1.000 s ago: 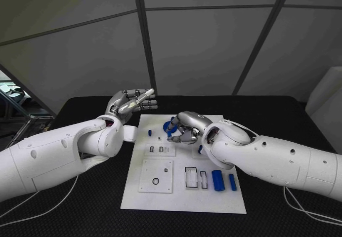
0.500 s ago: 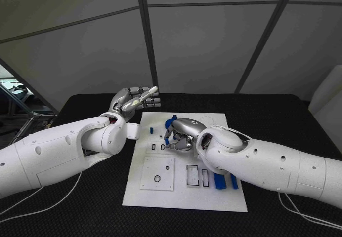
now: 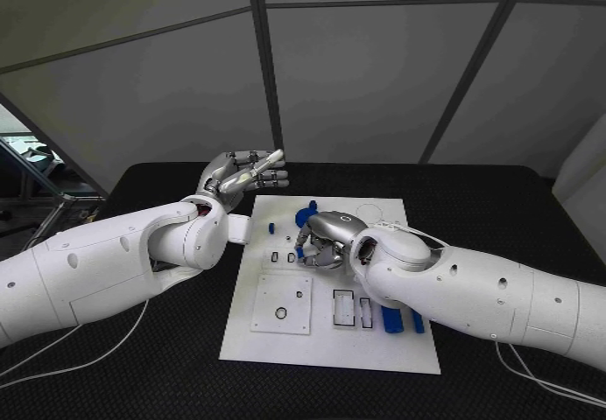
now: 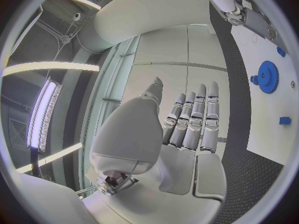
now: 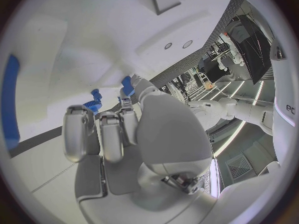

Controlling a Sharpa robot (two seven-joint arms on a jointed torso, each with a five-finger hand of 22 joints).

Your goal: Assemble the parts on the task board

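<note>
So my right hand [image 3: 322, 245] is down on the task board [image 3: 331, 350], sitting roughly in the middle of the upper half of the plate, fingers curled in. From the right wrist view my fingertips [image 5: 127, 87] look closed around a small blue part [image 5: 94, 95] with smooth sides, and there's a blue gear-looking piece [image 3: 305, 216] poking out at about 11 o'clock from the hand in the head view. Honestly can't tell for sure whether I'm gripping it or just touching it.

My left hand [image 3: 243, 175] is lifted off the bench [image 3: 151, 367] past the board's upper left corner, at around 10 o'clock from the right hand, fingers straight and spread, holding nothing.

Other stuff on the board: a tiny blue peg [image 3: 269, 228] just at 9 o'clock of the gear, and two long blue bars [image 3: 391, 319] lying side by side at about 5 o'clock from my right hand, tucked half under my forearm.
</note>
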